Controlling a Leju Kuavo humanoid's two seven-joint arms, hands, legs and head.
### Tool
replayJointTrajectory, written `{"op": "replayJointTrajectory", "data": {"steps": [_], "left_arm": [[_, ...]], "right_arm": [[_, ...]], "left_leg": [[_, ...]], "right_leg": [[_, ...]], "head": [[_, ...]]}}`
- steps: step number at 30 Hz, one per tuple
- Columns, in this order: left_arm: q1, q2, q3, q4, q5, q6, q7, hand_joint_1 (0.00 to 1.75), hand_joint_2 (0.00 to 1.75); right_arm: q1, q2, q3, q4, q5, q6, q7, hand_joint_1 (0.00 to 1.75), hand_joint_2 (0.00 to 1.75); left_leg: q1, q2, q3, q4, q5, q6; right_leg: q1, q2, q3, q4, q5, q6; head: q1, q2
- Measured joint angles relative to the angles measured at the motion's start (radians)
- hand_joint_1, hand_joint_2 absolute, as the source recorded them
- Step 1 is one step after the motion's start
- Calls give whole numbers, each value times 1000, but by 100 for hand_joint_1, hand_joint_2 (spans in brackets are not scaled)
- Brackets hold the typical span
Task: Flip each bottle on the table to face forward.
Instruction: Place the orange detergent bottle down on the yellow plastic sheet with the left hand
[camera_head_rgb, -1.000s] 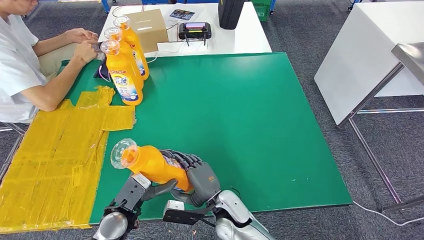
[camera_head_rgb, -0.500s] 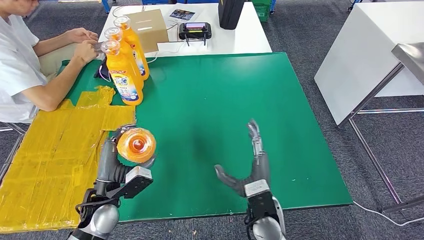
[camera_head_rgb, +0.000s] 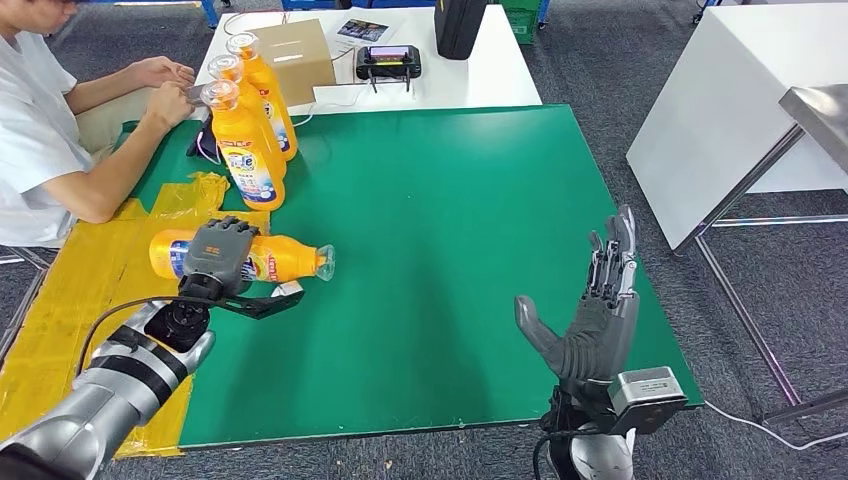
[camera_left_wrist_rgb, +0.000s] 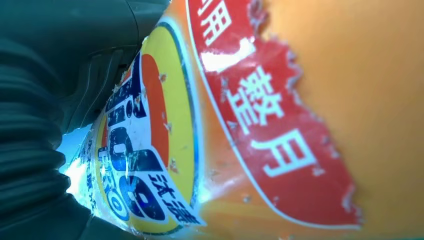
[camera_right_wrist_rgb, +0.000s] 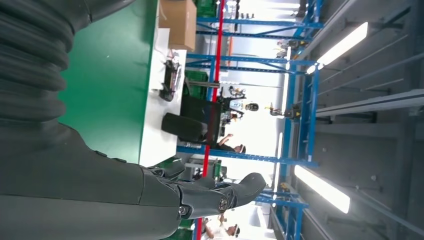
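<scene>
The left hand (camera_head_rgb: 222, 252) grips the lying orange detergent bottle (camera_head_rgb: 290, 262) for reorientation; the right hand (camera_head_rgb: 595, 318), fingers spread, holds nothing.

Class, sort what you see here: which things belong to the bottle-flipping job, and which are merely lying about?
Part of the job: lying orange bottle, left hand gripping it, three upright orange bottles, open right hand.

Lying about: cardboard box, handheld controller, black case, yellow tape patch.
</scene>
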Motion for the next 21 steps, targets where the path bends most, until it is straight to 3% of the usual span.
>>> {"op": "replayJointTrajectory", "data": {"steps": [7,11,21], "left_arm": [[-95,4,-22,261,31,-47,-45,175,175],[-100,1,23,330,90,-59,-93,0,175],[-83,-24,155,380,97,69,-127,0,175]], "right_arm": [[-22,0,1,-1,9,-3,-3,0,175],[-27,-3,2,0,28,-18,1,0,175],[-42,-15,12,18,50,-12,25,0,175]], "left_leg": [[0,0,-1,0,0,0],[0,0,-2,0,0,0],[0,-2,-2,0,0,0]], "right_leg": [[0,0,-1,0,0,0],[0,0,-1,0,-1,0],[0,-1,-1,0,0,0]], "head": [[0,0],[0,0],[0,0]]}}
